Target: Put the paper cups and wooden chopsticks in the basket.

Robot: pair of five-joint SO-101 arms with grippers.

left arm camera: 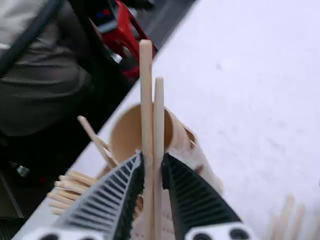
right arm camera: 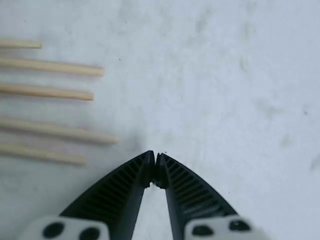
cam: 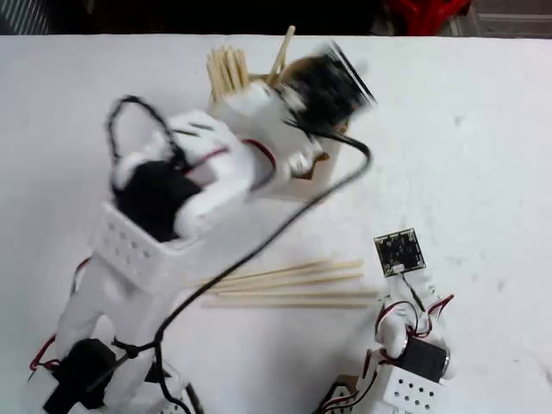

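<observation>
The white table (cam: pixel 483 129) carries everything. The left arm (cam: pixel 155 224) stretches across it to the basket (cam: pixel 312 175) at the far edge, probably so its load can drop straight in. The right arm (cam: pixel 414 349) sits low at the near edge, just beside the loose chopsticks (cam: pixel 289 285). It looks placed to take them next. One paper cup (left arm camera: pixel 127 135) stands inside the basket, directly beneath the left gripper (left arm camera: pixel 151 159). That claw is nearly closed and pinches two held chopsticks (left arm camera: pixel 146 90) upright between its ribbed jaws. The right gripper (right arm camera: pixel 154 159) is empty, its tips meeting, pointed down at bare table. Five loose sticks lie roughly parallel near it. A stored bundle (cam: pixel 226 69) leans in the basket's corner, too crowded to count exactly.
</observation>
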